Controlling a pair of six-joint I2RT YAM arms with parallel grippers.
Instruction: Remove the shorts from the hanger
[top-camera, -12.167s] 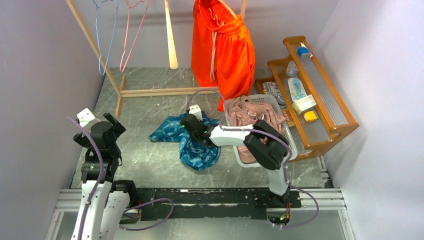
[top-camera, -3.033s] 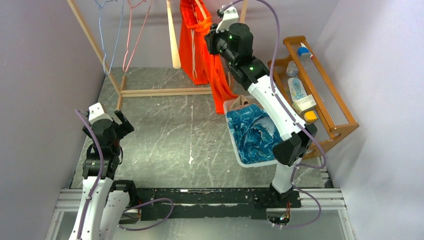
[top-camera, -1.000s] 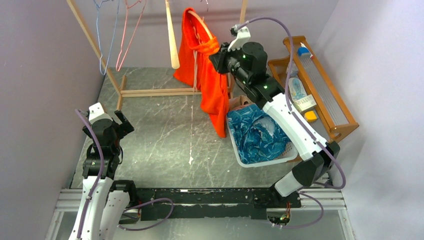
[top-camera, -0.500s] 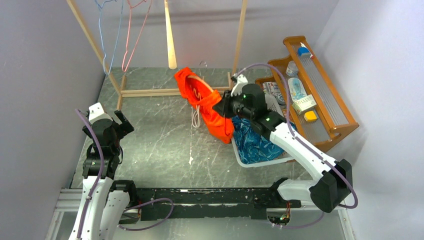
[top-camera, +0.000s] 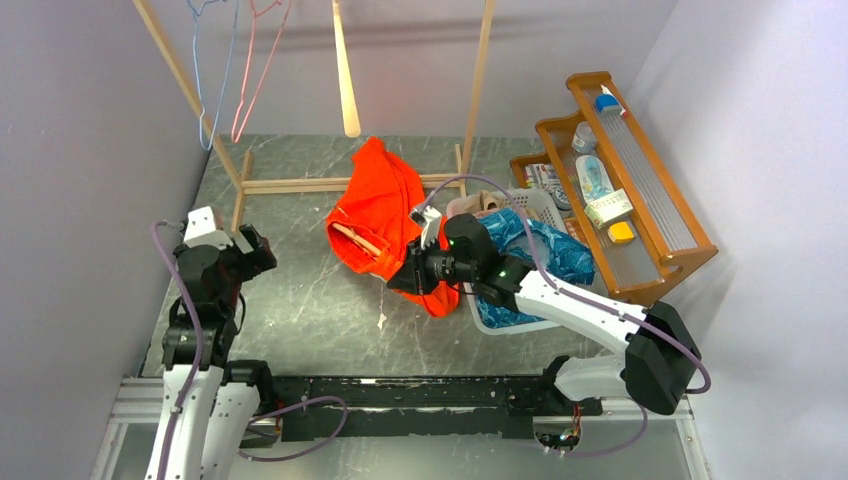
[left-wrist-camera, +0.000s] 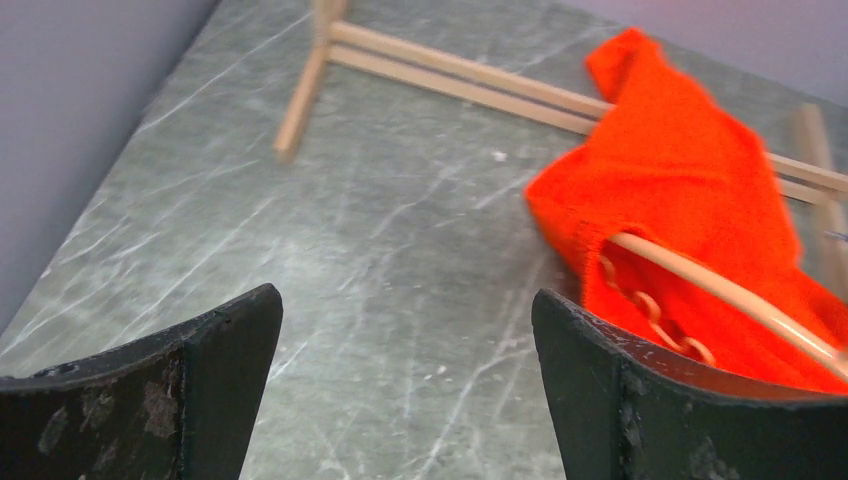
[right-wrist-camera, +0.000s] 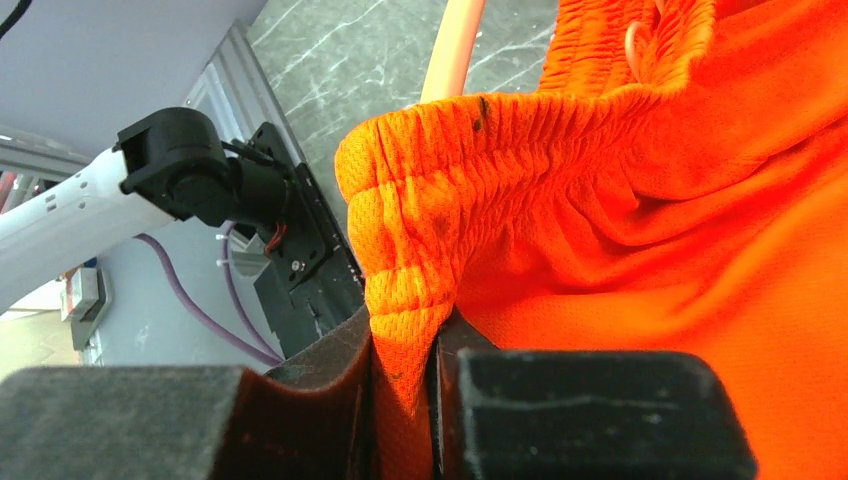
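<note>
The bright orange shorts (top-camera: 380, 215) are held up over the grey table with a pale wooden hanger (top-camera: 355, 238) still inside the waistband. My right gripper (top-camera: 400, 280) is shut on the elastic waistband (right-wrist-camera: 420, 300) at the shorts' near side. The hanger also shows in the right wrist view (right-wrist-camera: 452, 50) and in the left wrist view (left-wrist-camera: 720, 300), where the shorts (left-wrist-camera: 690, 200) are at the right. My left gripper (top-camera: 255, 255) is open and empty, to the left of the shorts. The blue patterned shorts (top-camera: 540, 255) lie in the white basket (top-camera: 478, 318), with a bit of tan fabric (top-camera: 487, 203) behind them.
A wooden clothes rack (top-camera: 300, 183) stands at the back with a blue wire hanger (top-camera: 210, 60) and a pink wire hanger (top-camera: 262, 50) hung on it. A wooden shelf (top-camera: 640, 200) with bottles and small items stands at the right.
My right gripper has pulled the orange shorts and hanger off the rack, down and toward the front left, to above the table. My left gripper has turned slightly right.
</note>
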